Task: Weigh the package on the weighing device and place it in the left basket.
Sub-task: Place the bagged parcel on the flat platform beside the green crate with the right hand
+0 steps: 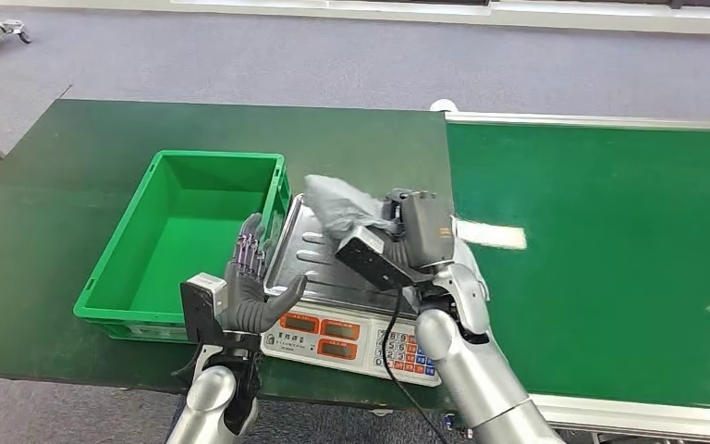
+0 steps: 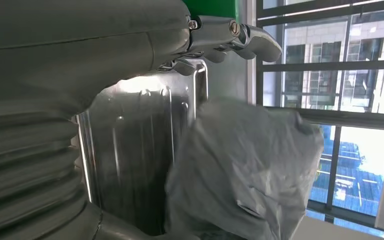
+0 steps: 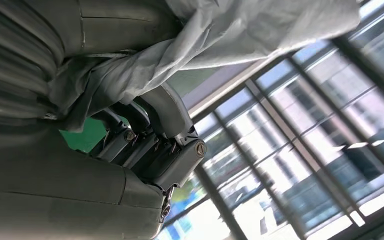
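Observation:
A crumpled grey package [image 1: 337,203] hangs over the steel pan of the weighing scale [image 1: 310,264], and my right hand [image 1: 405,225] grips it from the right. In the right wrist view the grey wrap [image 3: 230,35] is bunched between the thumb and the dark fingers [image 3: 152,145]. My left hand [image 1: 254,277] stands upright at the pan's left edge, fingers spread, holding nothing. The left wrist view looks across the pan [image 2: 130,150] at the package [image 2: 240,170], which I cannot tell is touching the pan. The green basket [image 1: 111,277] sits left of the scale, with nothing in it.
The scale's red displays and keypad [image 1: 351,338] face the table's front edge. A green conveyor [image 1: 610,259] runs on the right with a white label [image 1: 490,234] on it. A black cable [image 1: 390,356] trails from my right wrist.

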Robot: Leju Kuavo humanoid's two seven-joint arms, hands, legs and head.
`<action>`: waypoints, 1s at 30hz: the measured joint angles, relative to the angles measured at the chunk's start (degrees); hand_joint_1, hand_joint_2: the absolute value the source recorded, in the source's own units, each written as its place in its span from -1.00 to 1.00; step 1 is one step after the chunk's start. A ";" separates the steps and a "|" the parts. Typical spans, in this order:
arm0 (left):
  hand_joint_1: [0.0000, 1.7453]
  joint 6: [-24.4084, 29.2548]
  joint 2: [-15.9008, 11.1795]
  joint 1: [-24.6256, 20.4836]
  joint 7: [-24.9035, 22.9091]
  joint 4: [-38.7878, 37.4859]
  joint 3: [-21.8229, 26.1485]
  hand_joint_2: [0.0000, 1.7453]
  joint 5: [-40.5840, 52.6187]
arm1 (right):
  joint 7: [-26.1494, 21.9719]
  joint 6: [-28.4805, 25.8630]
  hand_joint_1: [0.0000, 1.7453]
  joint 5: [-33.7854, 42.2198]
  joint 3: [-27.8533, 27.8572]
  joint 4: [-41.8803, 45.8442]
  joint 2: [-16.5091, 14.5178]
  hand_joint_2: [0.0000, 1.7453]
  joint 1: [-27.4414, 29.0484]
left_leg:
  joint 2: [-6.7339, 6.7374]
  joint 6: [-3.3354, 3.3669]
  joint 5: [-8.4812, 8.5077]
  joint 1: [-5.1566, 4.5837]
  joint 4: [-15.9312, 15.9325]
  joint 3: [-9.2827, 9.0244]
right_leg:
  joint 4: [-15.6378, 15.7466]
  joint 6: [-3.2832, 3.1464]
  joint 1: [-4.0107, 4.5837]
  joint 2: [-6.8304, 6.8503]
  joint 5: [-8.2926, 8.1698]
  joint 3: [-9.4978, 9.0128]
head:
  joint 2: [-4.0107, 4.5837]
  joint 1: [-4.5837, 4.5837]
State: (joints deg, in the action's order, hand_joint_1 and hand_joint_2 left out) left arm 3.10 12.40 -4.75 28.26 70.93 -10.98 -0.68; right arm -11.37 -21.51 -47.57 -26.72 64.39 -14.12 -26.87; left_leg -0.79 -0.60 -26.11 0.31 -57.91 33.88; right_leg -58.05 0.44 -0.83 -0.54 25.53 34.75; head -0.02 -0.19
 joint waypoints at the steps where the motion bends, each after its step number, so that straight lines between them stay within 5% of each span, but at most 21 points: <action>1: -1.00 -0.02 0.05 0.12 -0.15 0.31 0.21 1.00 0.27 | -0.07 0.50 0.50 1.08 -1.30 0.02 -0.44 1.00 0.02 | 0.00 0.00 0.00 0.01 0.00 0.00 | 0.00 0.00 0.01 0.00 0.00 0.00 | 0.00 -0.01; 4: -1.00 -0.15 0.26 0.36 -0.63 1.17 0.75 1.00 0.82 | 0.07 1.98 -1.00 4.65 -5.25 0.03 -1.48 1.00 0.35 | 0.00 0.00 0.00 0.01 0.00 0.00 | 0.00 -0.01 0.01 -0.01 0.01 0.01 | 0.00 -0.01; 17: -1.00 2.53 0.31 1.99 -0.47 4.02 2.51 1.00 4.29 | -2.94 8.79 -1.00 22.65 -8.46 2.96 -0.87 1.00 4.93 | 0.01 0.00 0.00 0.00 -0.02 -0.02 | 0.01 -0.01 -0.01 0.01 0.01 0.00 | 0.00 -0.01; 24: -1.00 8.06 -0.26 3.71 1.65 7.08 3.03 1.00 11.51 | -11.54 18.47 -1.00 39.41 -0.60 6.65 2.94 1.00 11.15 | -0.08 0.03 -0.03 -0.01 -0.02 -0.01 | 0.03 0.00 -0.02 0.08 0.02 -0.03 | 0.00 -0.01; 30: -1.00 13.01 -2.52 2.79 0.03 9.22 1.49 1.00 34.72 | -17.56 27.81 -1.00 53.46 9.93 7.38 4.75 1.00 16.82 | -0.15 0.08 -0.06 -0.02 -0.03 -0.01 | 0.06 0.04 -0.03 0.19 0.04 -0.05 | 0.00 -0.01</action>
State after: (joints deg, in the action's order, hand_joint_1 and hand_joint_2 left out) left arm 16.11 9.89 -1.95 28.29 80.15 -9.49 34.04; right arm -28.93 6.30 5.88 -16.79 71.77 -9.37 -10.05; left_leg -0.94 -0.52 -26.17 0.29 -57.95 33.87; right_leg -58.00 0.48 -0.86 -0.36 25.57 34.70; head -0.02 -0.19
